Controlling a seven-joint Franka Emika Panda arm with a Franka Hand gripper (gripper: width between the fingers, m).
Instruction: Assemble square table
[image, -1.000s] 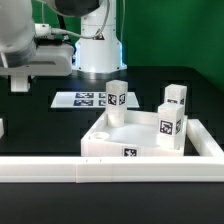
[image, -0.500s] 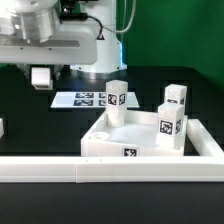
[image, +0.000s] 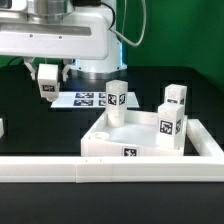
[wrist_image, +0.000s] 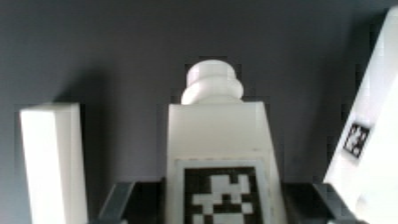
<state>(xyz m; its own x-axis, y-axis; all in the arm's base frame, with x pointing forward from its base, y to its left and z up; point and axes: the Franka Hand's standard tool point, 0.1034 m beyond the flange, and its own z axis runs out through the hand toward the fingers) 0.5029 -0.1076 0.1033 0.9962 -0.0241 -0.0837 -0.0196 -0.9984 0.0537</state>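
No readable writing or brand is seen; only black-and-white tag patterns are noted. In the exterior view, the tool is seen at upper left, pinched on a tagged white leg held above the black tabletop. In the wrist view the same leg is shown between the dark fingers, its rounded peg end pointing away; its tag is cut off by the frame edge. The square table lies at centre right, rim up, with three legs standing in it. The marker board is partly hidden behind a leg. A white rail crosses the lower frame. Fine tag detail cannot be made out.
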